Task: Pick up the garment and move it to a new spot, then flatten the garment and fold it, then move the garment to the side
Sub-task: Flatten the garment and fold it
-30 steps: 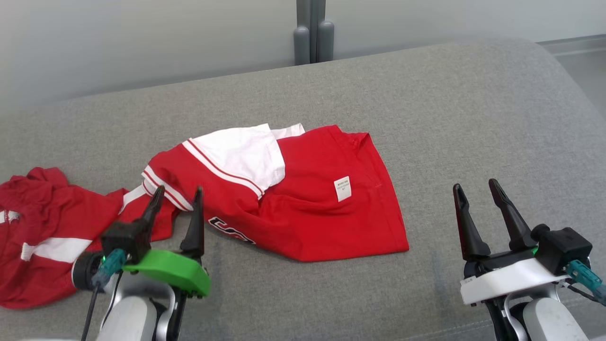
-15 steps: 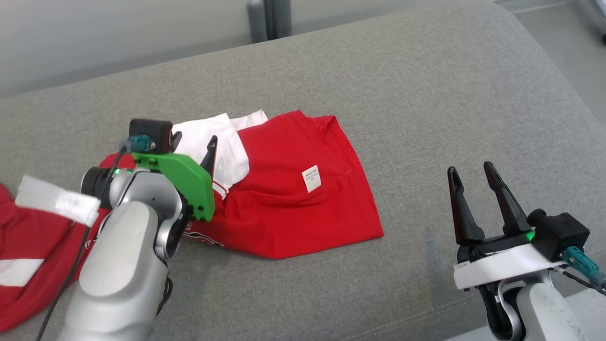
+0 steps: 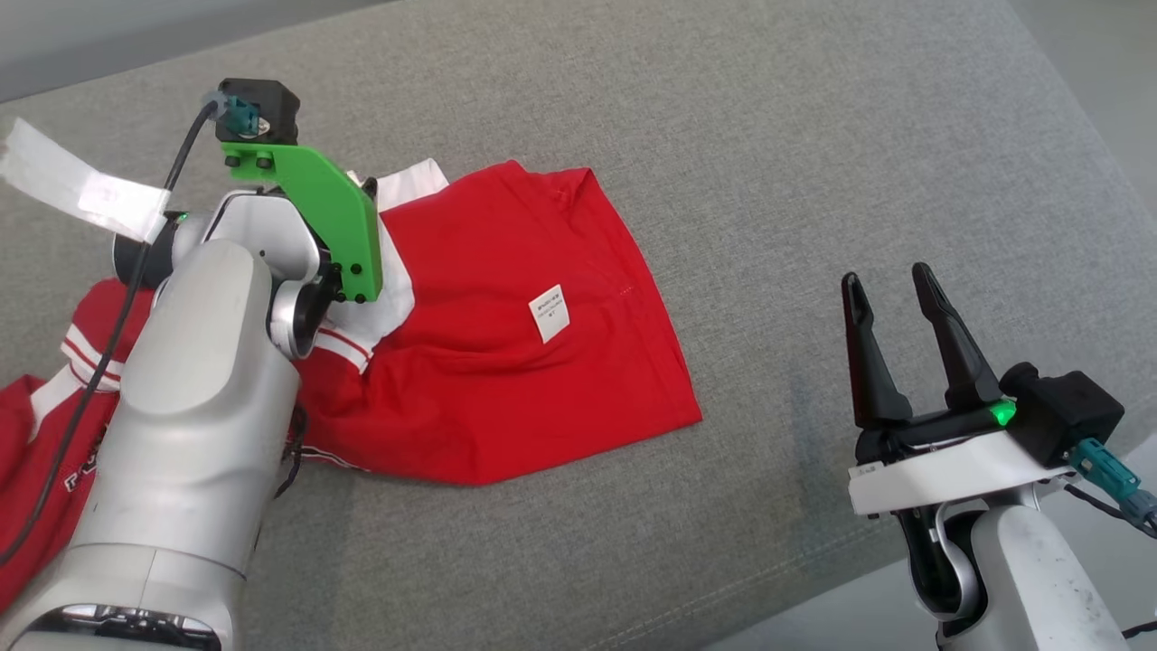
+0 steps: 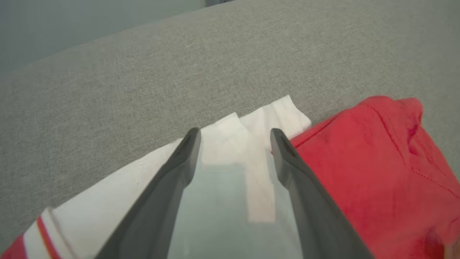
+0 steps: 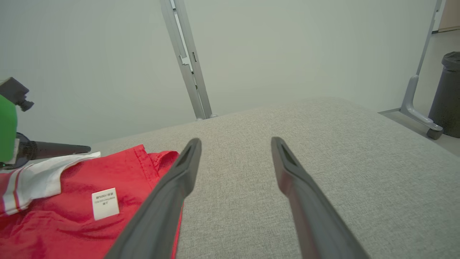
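The garment [image 3: 506,362] is red, with a white panel [image 4: 107,201] edged in red stripes and a small white label [image 3: 550,313]. It lies rumpled and partly doubled over on the left half of the grey cushion [image 3: 813,163]. The left gripper [image 4: 234,133] hangs over the white panel at the garment's far edge, fingers spread with white cloth showing between them and nothing pinched. The right gripper [image 3: 886,276] stands well apart to the garment's right over bare cushion, likewise spread and empty.
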Tool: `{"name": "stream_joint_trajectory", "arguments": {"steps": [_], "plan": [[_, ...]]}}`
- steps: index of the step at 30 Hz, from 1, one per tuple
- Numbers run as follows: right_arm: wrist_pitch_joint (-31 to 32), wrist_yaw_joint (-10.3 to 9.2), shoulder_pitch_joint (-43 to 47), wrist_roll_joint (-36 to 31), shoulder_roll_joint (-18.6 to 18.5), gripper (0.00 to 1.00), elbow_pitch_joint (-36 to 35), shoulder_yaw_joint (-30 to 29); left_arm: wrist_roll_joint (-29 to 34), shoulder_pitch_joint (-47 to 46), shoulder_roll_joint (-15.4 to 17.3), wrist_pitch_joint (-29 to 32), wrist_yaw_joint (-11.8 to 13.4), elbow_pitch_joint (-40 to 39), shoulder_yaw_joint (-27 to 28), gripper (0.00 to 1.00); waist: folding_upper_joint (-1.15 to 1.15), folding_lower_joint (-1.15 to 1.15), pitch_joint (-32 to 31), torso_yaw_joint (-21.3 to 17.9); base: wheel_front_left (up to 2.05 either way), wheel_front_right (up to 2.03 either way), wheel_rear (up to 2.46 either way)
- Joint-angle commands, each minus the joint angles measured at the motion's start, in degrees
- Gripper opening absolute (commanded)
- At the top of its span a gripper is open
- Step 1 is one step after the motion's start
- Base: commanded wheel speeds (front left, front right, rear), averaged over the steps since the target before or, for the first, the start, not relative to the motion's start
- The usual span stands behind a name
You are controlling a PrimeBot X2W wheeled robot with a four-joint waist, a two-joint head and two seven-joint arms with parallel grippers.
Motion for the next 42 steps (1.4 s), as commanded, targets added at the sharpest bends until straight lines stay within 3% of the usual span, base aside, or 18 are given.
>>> {"name": "stream_joint_trajectory", "arguments": {"steps": [1,12,19,20,22,27,28,29,30,42], "plan": [[0.0,0.00,-0.6,-0.3,0.1,1.00,-0.1,0.0,-0.4,-1.6,0.0,0.5,0.2,1.1,0.0,1.00,-0.01,0.00,1.9,-1.7,0.00,0.00,0.00],[0.0,0.00,-1.4,-0.4,0.9,1.00,-0.2,0.3,2.5,-9.2,0.1,3.8,3.3,13.6,-2.7,1.00,-0.01,0.00,3.4,-3.4,0.00,0.00,0.00],[0.0,0.00,-0.7,-0.4,1.2,1.00,-0.1,-0.6,2.1,-10.4,-0.2,2.6,2.5,17.2,-3.2,1.00,-0.01,0.00,3.2,-3.3,0.00,0.00,0.00],[0.0,0.00,-0.7,-0.4,1.2,1.00,0.0,-0.7,1.9,-10.6,-0.4,2.5,2.4,17.6,-3.3,0.90,-0.01,0.00,3.1,-3.2,0.00,0.00,0.00],[0.0,0.00,-0.8,-0.6,1.2,1.00,0.0,-0.5,1.8,-10.7,-0.7,2.3,2.0,18.2,-3.5,0.49,-0.01,0.00,2.9,-3.1,0.00,0.00,0.00],[0.0,0.00,-0.9,-0.7,1.2,1.00,0.0,-0.4,1.4,-11.4,-1.2,1.1,1.2,19.4,-3.9,0.21,-0.01,0.00,2.5,-2.8,0.00,0.00,0.00],[0.0,0.00,-0.9,-0.7,1.2,1.00,0.0,-0.4,1.4,-11.4,-1.2,1.1,1.2,19.4,-3.9,0.21,-0.01,0.00,2.5,-2.8,0.00,0.00,0.00],[0.0,0.00,-0.8,-0.7,1.2,1.00,0.1,-0.4,1.4,-11.5,-1.3,0.9,1.1,19.7,-4.0,0.05,-0.01,0.00,2.5,-2.8,0.00,0.00,0.00],[0.0,0.00,-0.9,-0.7,1.2,1.00,0.2,-0.4,1.3,-11.5,-1.3,0.7,0.9,19.9,-4.1,0.00,-0.01,0.00,2.4,-2.8,0.00,0.00,0.00],[0.0,0.00,-0.2,-0.9,0.6,1.00,0.9,-1.0,0.1,-11.7,-2.9,-4.3,-1.1,21.8,-4.9,0.00,-0.01,0.00,-0.2,-0.3,0.00,0.00,0.00]]}}
